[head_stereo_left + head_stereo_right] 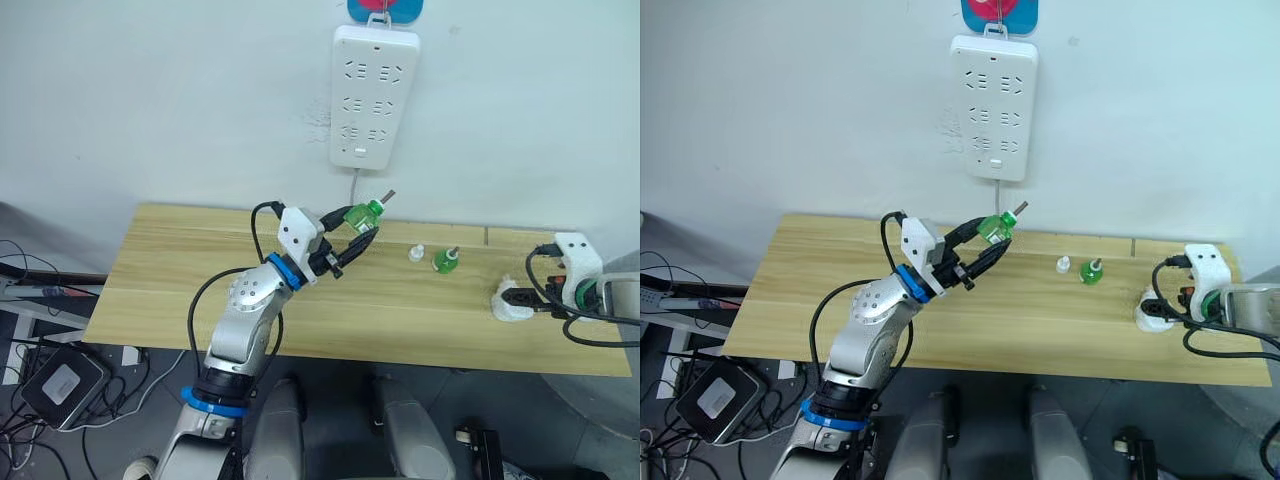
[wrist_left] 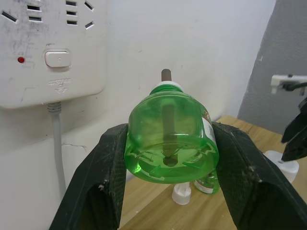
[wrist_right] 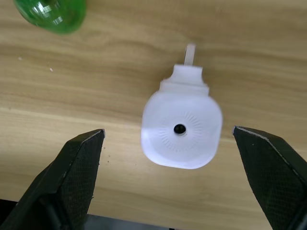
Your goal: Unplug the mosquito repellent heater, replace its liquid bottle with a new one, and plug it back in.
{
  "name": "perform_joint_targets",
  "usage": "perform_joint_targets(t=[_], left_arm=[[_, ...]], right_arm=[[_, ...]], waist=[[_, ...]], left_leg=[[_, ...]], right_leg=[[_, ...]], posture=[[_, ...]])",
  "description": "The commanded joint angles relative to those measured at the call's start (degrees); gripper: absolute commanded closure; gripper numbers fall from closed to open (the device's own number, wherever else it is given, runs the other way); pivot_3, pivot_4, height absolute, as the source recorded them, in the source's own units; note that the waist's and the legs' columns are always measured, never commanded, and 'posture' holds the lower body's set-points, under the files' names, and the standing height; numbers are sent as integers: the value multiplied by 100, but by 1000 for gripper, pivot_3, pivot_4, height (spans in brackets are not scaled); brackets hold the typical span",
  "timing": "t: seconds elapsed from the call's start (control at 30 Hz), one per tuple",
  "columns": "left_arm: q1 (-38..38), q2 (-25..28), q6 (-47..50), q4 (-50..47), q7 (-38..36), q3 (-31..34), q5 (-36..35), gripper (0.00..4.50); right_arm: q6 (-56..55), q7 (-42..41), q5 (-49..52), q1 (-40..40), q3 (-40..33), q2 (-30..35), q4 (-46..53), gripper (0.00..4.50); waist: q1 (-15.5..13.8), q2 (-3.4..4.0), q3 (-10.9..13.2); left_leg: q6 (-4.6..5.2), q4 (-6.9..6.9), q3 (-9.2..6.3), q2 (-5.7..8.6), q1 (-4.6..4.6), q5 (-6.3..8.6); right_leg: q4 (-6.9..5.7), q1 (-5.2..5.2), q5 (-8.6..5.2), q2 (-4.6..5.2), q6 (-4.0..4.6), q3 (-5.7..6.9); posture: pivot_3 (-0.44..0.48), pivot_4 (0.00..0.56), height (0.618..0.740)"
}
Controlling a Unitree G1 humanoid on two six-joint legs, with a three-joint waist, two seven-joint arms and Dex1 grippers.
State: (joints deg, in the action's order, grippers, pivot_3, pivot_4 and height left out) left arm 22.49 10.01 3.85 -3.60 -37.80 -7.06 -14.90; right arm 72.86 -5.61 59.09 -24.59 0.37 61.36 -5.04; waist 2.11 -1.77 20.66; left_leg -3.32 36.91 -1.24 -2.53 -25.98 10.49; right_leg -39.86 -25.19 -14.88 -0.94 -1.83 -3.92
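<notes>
My left gripper (image 1: pixel 360 230) is shut on a small green bottle (image 1: pixel 363 214) with a bare dark wick, tilted and held in the air above the table, just below the power strip. A second green bottle (image 1: pixel 445 261), also with a bare wick, stands on the table beside a loose white cap (image 1: pixel 416 253). I cannot tell which of the two is the new one. The white mosquito repellent heater (image 3: pixel 181 129) lies unplugged on the table at the right. My right gripper (image 3: pixel 169 133) hovers open above it, one finger on each side.
A long white power strip (image 1: pixel 372 95) hangs on the wall above the middle of the wooden table (image 1: pixel 180 290), its cable running down behind it. Black cables trail from my right wrist near the table's right end. Boxes and cords lie on the floor at the left.
</notes>
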Motion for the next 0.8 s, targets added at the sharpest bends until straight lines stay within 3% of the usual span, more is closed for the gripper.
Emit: perform_joint_targets(t=[0.03,0.57,0.8], left_arm=[[-129,45,-22,-411,39,12,-60,2233],[-263,147,67,-588,78,-44,-50,2233],[-255,170,66,-575,57,-60,-55,2233]], right_arm=[[125,-155,-680,-277,-29,-102,-308,38],[514,-765,-2268,-702,-336,-885,-970,38],[501,-1060,-2717,-792,-352,-869,-915,38]], waist=[[-7,0,0],[-24,0,0],[-36,0,0]], left_leg=[[0,0,1,0,0,0],[0,1,1,0,4,0],[0,0,1,3,2,0]], right_leg=[[1,0,0,0,0,-1],[4,4,3,0,-6,-2],[8,5,4,1,-7,-2]], posture=[[-8,347,740],[12,347,740],[3,344,740]])
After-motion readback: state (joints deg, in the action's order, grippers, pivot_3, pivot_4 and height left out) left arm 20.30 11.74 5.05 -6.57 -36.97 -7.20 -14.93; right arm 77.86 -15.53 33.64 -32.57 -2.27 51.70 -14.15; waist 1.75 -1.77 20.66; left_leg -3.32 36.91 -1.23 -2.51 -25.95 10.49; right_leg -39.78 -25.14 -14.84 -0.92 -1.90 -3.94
